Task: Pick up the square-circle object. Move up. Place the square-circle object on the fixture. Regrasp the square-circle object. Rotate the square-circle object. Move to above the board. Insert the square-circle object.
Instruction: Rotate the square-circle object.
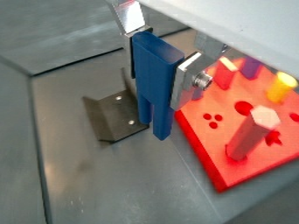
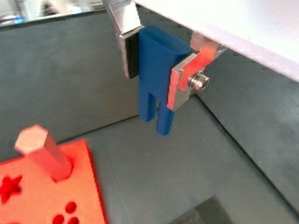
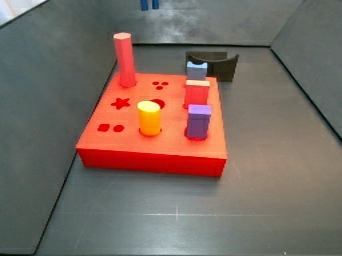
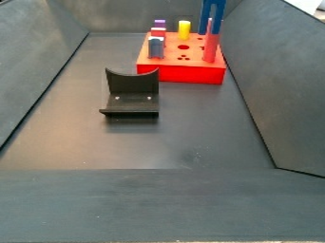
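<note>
My gripper (image 1: 158,52) is shut on the square-circle object (image 1: 152,83), a slim dark blue peg that hangs upright with its forked lower end free. Both wrist views show it clamped between the silver fingers (image 2: 184,77), held by its upper part (image 2: 155,87). Below it in a wrist view lies the dark fixture (image 1: 117,118), with the red board (image 1: 251,157) beside it. In a side view the peg (image 4: 214,17) hangs high, in front of the board (image 4: 181,66), well above the fixture (image 4: 129,95). The gripper itself is cut off there.
On the board (image 3: 154,150) stand a tall red peg (image 3: 124,60), a yellow cylinder (image 3: 150,118), a purple block (image 3: 198,122) and a light-blue-topped peg (image 3: 198,70). The fixture (image 3: 214,65) sits just behind the board. Grey walls enclose the floor on all sides.
</note>
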